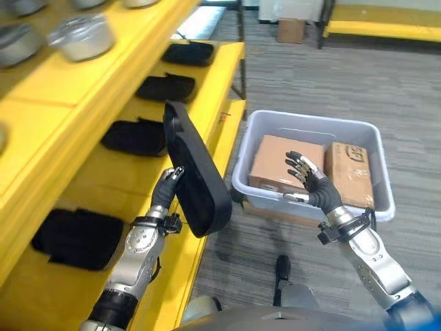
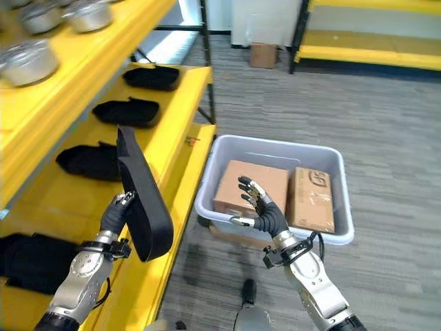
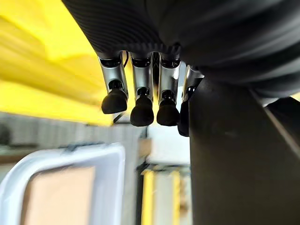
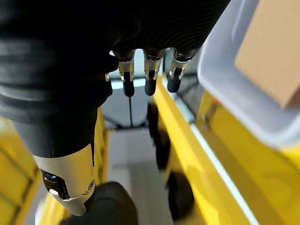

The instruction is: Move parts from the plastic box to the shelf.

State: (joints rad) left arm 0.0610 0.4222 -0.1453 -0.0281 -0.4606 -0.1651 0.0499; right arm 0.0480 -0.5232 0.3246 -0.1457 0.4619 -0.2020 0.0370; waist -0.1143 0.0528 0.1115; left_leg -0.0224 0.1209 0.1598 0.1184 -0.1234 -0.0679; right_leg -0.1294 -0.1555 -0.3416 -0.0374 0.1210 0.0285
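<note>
The left hand point(image 1: 167, 186) gripped the long black part point(image 1: 195, 172) upright, just off the yellow shelf point(image 1: 207, 96) edge, probably angling it for the free spot among the others. The right hand point(image 2: 262, 210) hovered empty, fingers spread, over the plastic box point(image 2: 272, 152) and its cardboard boxes point(image 2: 251, 186).

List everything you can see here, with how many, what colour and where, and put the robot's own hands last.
black part: one, black, held upright in the left hand beside the shelf edge
black parts: four, black, lying in a row on the middle shelf level
shelf: one, yellow, along the robot's left
metal bowls: several, silver, on the upper shelf level
plastic box: one, pale grey, on the floor ahead
cardboard boxes: two, brown, inside the plastic box
left hand: fingers curled on the black part
right hand: open, raised before the plastic box
</note>
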